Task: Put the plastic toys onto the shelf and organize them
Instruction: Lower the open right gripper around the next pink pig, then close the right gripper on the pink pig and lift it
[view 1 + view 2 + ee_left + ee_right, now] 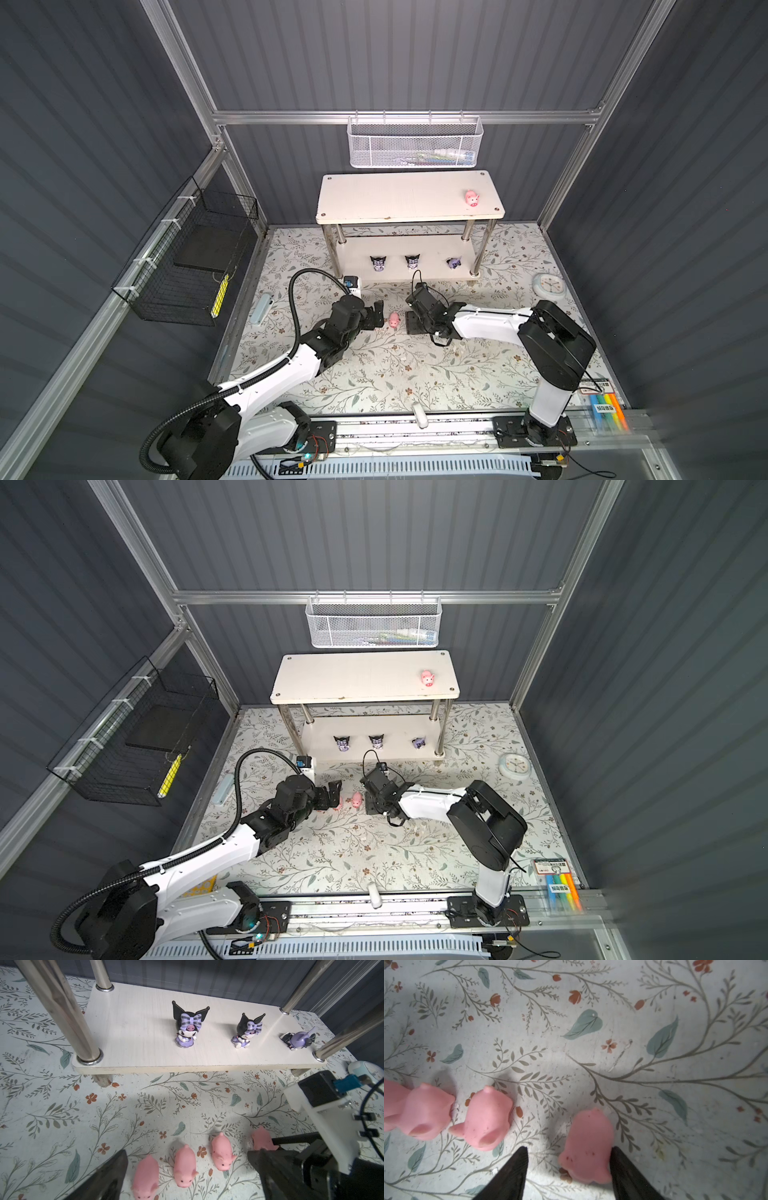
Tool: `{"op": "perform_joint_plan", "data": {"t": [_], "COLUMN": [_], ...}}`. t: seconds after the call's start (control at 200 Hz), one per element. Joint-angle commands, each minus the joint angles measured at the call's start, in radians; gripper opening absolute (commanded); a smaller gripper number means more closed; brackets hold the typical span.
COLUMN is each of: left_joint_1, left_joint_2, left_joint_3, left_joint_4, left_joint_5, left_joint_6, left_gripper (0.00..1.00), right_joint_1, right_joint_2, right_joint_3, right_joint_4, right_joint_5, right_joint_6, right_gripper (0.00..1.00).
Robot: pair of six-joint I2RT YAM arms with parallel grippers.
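Note:
The shelf (395,199) stands at the back with one pink pig (472,198) on its top board. On the lower board (135,1032) two black-and-purple figures (186,1026) (247,1031) stand upright and a third (299,1040) lies on its side. Several pink pigs lie in a row on the floral mat in front. My left gripper (187,1152) is open, low over two of them (145,1176) (185,1165). My right gripper (569,1148) is open and straddles the end pig (588,1142). One finger touches its side and the other stands off it.
A white mesh basket (413,143) hangs above the shelf and a black wire basket (191,257) on the left wall. A round clock (549,285) lies right of the shelf, my left arm's white camera mount by its left leg, markers (609,411) at the front right.

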Motion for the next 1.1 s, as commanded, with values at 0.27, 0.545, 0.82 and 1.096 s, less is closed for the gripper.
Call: {"op": "perform_joint_plan", "data": {"t": [0.27, 0.545, 0.82, 1.096], "left_joint_1": [-0.002, -0.002, -0.002, -0.002], "left_joint_2": [-0.018, -0.02, -0.012, -0.009], "left_joint_3": [0.001, 0.0, 0.002, 0.002], "left_joint_4": [-0.014, -0.016, -0.009, -0.008], "left_joint_5": [-0.012, -0.015, -0.016, -0.017], "left_joint_6": [0.014, 0.014, 0.014, 0.017], "left_gripper": [0.97, 0.97, 0.97, 0.97], "right_joint_1": [-0.003, -0.013, -0.013, -0.013], "right_joint_2": [0.02, 0.032, 0.003, -0.134], "right_joint_3": [0.023, 0.026, 0.016, 0.005], "right_joint_4": [-0.034, -0.027, -0.038, -0.151], "right_joint_5": [0.037, 0.036, 0.043, 0.039], "right_joint_6": [0.013, 0.005, -0.008, -0.084], "right_gripper": [0.52, 0.42, 0.36, 0.32]}}
